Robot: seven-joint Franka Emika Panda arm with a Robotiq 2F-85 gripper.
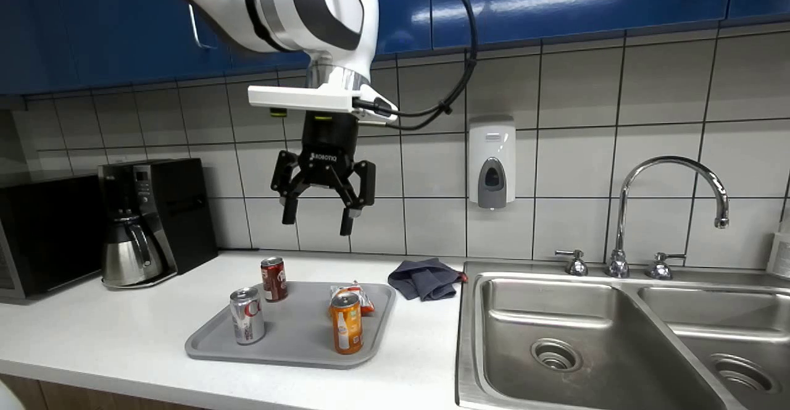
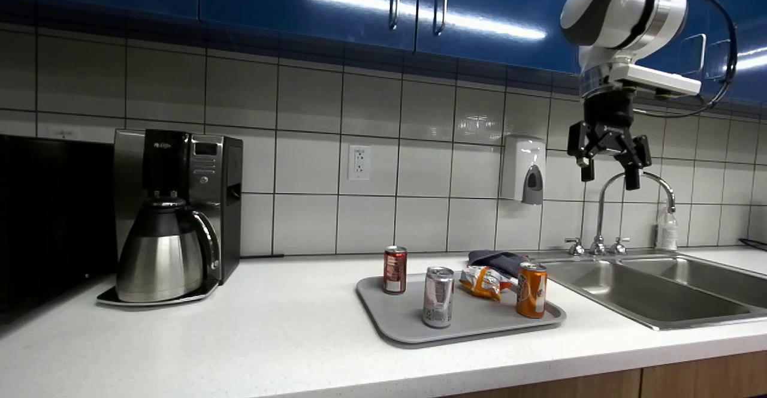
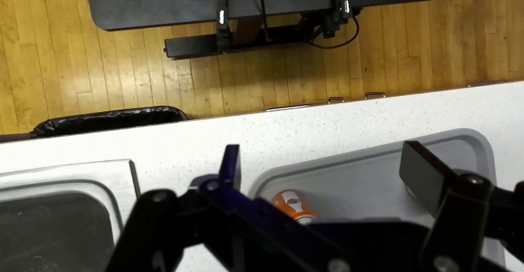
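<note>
"Orange can [image 3: 292, 203], partly swallowed: in the wrist view the black gripper [image 3: 319, 153] covered some of its silver top. What else was hard to see?"

"Plenty. In an exterior view that can blocked part of the snack bag [image 1: 365, 299] behind it, and the arm [image 1: 318, 12] ran out past the top edge. I could not read the small print on the silver can [image 1: 247, 315] or the dark red can [image 1: 274, 279]."

"And how did the can stand to the fingers [image 1: 289, 211]?"

"Upright on the tray [image 1: 296, 330], near the end by the sink [image 1: 471, 336], well below them and touching neither. They hung spread wide, holding nothing. The other two cans stood on the same tray."

"What was it made of, from where you stood?"

"Shiny metal, a cylinder printed with what looked like a white bottle. The tray was smooth, matte and grey, with rounded corners and a raised rim, set on a white, speckled counter [image 3: 262, 141]. The bag was crinkled and glossy, the cloth [image 1: 424, 278] beside the tray dark grey and crumpled, and the sink brushed steel."
</note>
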